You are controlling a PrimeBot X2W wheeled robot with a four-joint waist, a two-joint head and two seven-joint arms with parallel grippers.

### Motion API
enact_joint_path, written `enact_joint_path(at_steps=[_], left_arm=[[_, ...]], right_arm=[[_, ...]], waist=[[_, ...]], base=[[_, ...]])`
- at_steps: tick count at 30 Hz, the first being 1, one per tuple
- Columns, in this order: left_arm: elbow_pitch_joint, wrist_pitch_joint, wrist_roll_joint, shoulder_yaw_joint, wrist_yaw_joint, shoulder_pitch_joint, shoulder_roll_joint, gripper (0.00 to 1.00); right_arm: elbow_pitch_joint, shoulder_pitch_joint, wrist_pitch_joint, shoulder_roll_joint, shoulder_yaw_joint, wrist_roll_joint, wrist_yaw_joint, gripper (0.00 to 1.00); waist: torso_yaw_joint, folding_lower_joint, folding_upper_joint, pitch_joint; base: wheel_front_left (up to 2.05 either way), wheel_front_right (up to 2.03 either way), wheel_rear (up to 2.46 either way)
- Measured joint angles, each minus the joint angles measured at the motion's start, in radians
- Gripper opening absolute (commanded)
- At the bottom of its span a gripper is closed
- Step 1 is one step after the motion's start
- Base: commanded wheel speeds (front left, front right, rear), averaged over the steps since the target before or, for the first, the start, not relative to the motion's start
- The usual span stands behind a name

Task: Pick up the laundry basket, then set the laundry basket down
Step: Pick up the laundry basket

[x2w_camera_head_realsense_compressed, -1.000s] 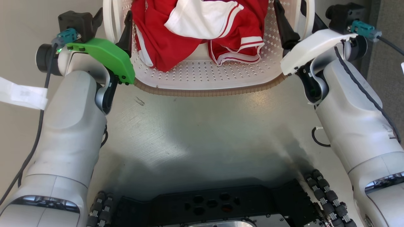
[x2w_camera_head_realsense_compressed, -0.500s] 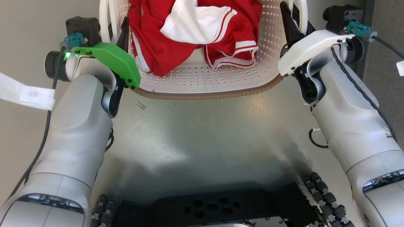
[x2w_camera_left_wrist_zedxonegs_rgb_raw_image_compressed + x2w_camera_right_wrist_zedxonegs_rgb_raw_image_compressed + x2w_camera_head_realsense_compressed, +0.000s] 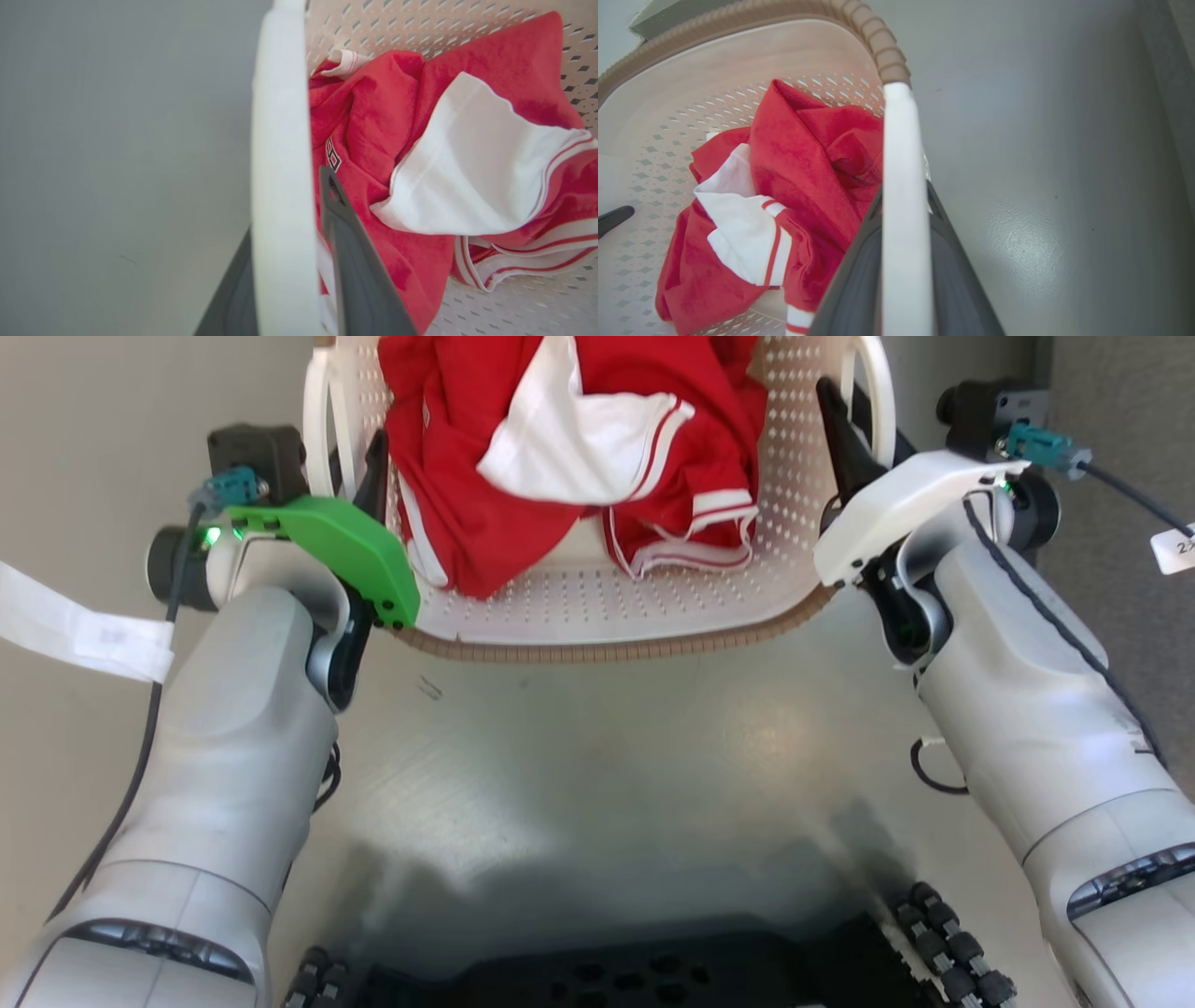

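While handle [image 3: 280, 140] masks left claw [image 3: 358, 471], basket [image 3: 607, 649] cropped.

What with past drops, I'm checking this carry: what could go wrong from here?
1. The left gripper and right gripper each pinch only a thin smooth handle of the laundry basket; it might slip or swing.
2. The red-and-white clothes lie a little toward the left side, which could tip it.
3. Cloth touches the left gripper's inner finger and may snag at release.
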Motion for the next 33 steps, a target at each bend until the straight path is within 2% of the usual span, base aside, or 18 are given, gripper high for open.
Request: enact_joint_path(at_steps=[15,33], left_arm=[[0.058,0.037,-0.091,-0.062,0.0,0.085,-0.004,0.0],[0.087,0.135,-0.221,-0.13,-0.001,0.246,-0.005,0.0]], right_arm=[[0.097,0.066,0.003,0.009,0.099,0.103,0.001,0.0],[0.144,0.197,0.111,0.013,0.221,0.253,0.001,0.0]], waist=[[-0.006,0.0,0.0,-0.176],[-0.007,-0.0002,0.0,-0.446]], base=[[0.0,0.0,0.0],[0.0,0.0,0.0]])
